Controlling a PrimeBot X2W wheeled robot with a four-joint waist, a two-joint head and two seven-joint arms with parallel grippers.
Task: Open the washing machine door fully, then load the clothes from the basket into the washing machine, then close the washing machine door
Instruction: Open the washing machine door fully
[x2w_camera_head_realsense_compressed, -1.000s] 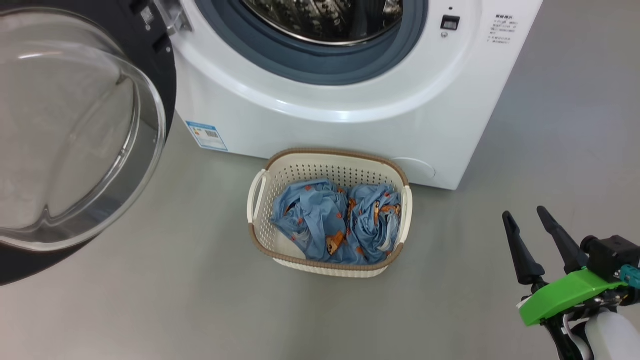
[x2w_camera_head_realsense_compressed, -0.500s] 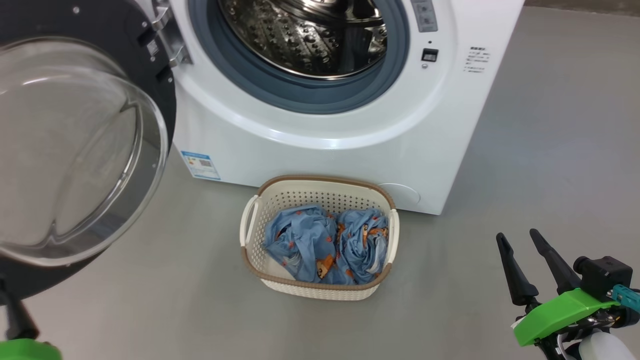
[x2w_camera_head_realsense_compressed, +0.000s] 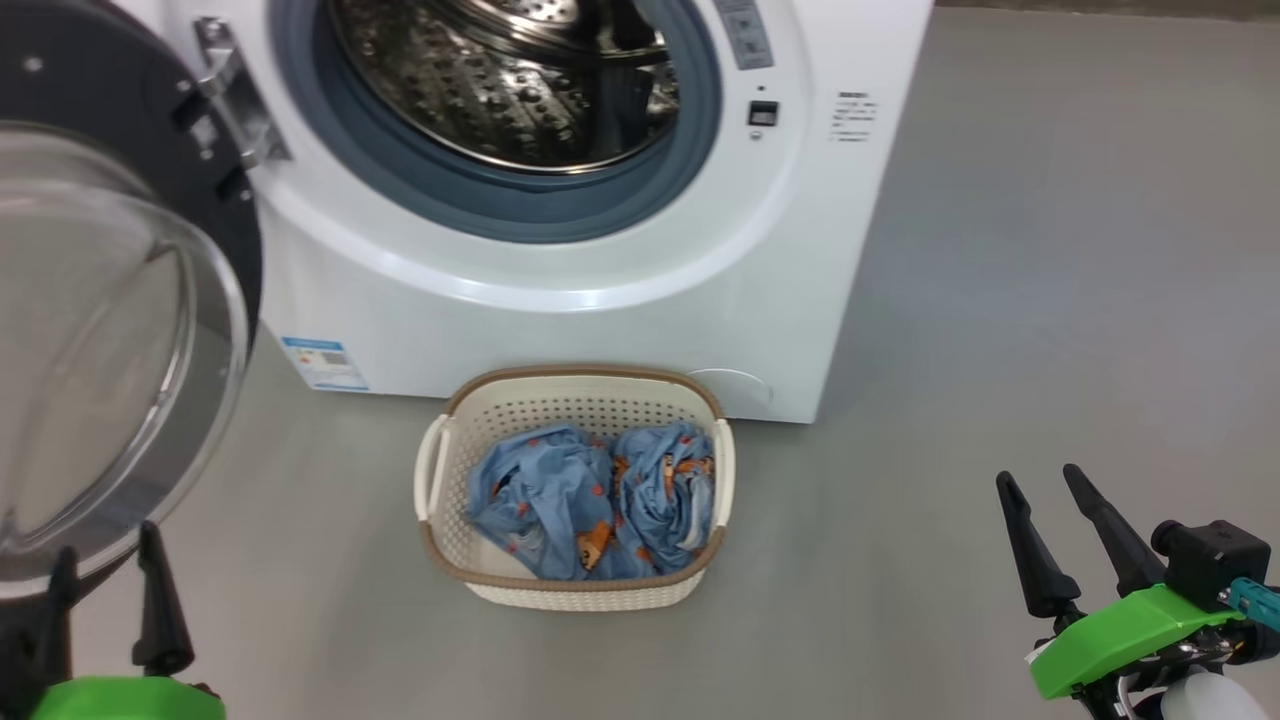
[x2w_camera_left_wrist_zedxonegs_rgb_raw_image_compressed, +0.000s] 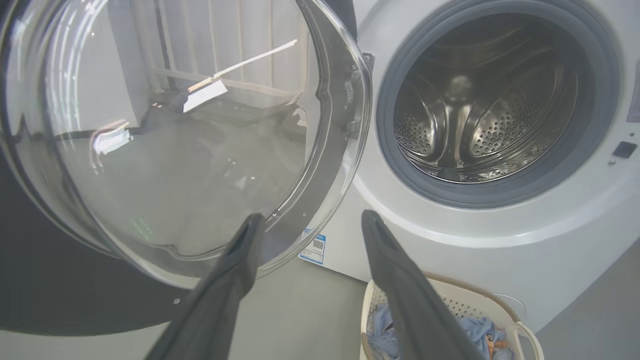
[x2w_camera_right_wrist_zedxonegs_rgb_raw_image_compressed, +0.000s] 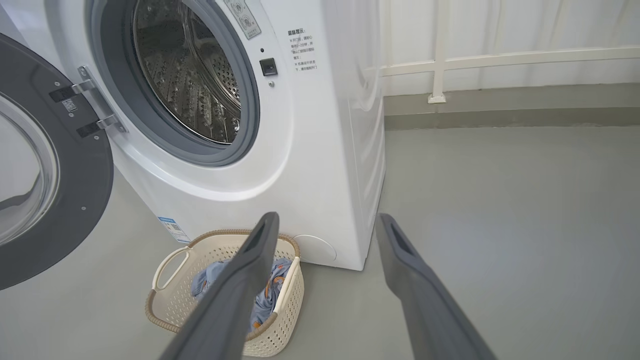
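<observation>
Left gripper and right gripper both gape empty, the perforated cream basket of crumpled blue clothes ahead between them, the bulging glass washing machine door swung wide just ahead of the left, the right wrist view adding the smooth white flank of the washing machine.

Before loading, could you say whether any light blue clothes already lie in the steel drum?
No, the perforated steel drum shows bare metal inside.
</observation>
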